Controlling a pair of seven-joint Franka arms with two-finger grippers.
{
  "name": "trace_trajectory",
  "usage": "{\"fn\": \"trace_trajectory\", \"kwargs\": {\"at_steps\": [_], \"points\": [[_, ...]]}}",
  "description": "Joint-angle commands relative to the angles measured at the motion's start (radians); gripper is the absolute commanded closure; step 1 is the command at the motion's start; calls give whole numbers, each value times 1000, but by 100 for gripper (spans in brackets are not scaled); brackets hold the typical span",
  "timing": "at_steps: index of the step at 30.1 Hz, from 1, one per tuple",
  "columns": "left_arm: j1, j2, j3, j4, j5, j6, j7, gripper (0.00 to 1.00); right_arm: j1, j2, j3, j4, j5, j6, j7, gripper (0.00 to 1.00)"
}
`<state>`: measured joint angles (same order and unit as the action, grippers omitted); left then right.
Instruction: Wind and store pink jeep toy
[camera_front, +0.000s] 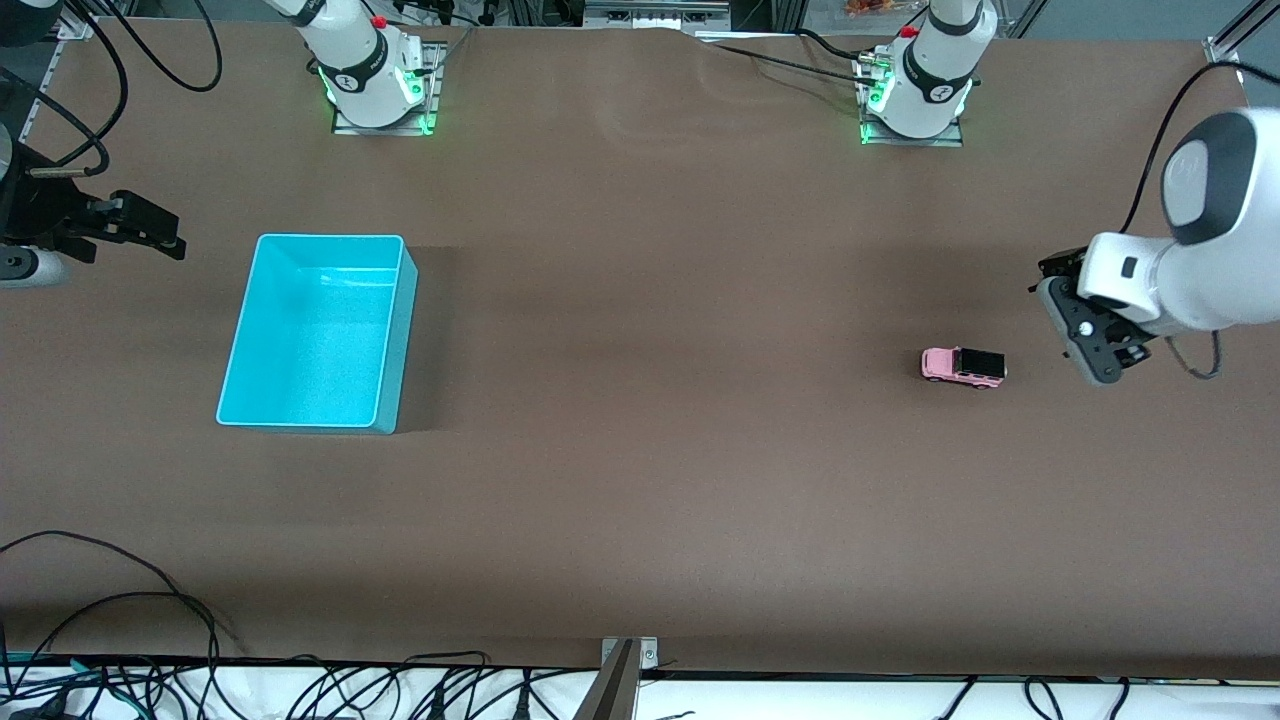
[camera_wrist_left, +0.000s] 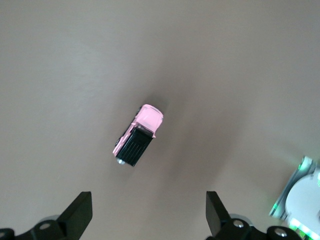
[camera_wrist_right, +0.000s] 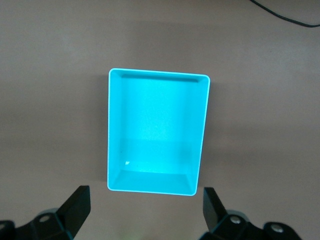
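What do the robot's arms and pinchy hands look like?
Both arms are smooth, rounded white shells with dark grey joint bands; their bases glow green, each with a small red button and black cables nearby. The left gripper is a grey and black block. The right gripper is black. In the wrist views, each gripper's fingers are flat, black and tapered.

Robotics lab; bolted arm bases (camera_front: 375, 75), loose cables (camera_front: 150, 640), brown test table (camera_front: 680, 480).

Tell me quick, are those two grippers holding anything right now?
Left gripper: open, holding nothing, above the table beside the pink jeep toy.
Right gripper: open, holding nothing, beside the turquoise bin.
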<state>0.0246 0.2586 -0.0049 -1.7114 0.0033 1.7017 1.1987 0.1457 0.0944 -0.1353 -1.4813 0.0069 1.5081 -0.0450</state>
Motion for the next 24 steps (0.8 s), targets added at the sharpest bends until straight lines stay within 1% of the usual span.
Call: {"fn": "trace_trajectory", "kwargs": {"at_steps": [1, 4, 12, 24], "points": [[9, 59, -9, -8, -2, 45, 143, 0, -5, 4, 0, 22, -8, -20, -9, 0], [26, 56, -9, -60, -2, 104, 179, 0, -5, 2, 0, 22, -8, -20, -9, 0], [28, 48, -10, -201, -2, 265, 255, 0, -5, 2, 0, 22, -8, -20, -9, 0], [28, 48, -12, -390, -2, 552, 384, 0, -5, 4, 2, 22, -8, -20, -9, 0]]}}
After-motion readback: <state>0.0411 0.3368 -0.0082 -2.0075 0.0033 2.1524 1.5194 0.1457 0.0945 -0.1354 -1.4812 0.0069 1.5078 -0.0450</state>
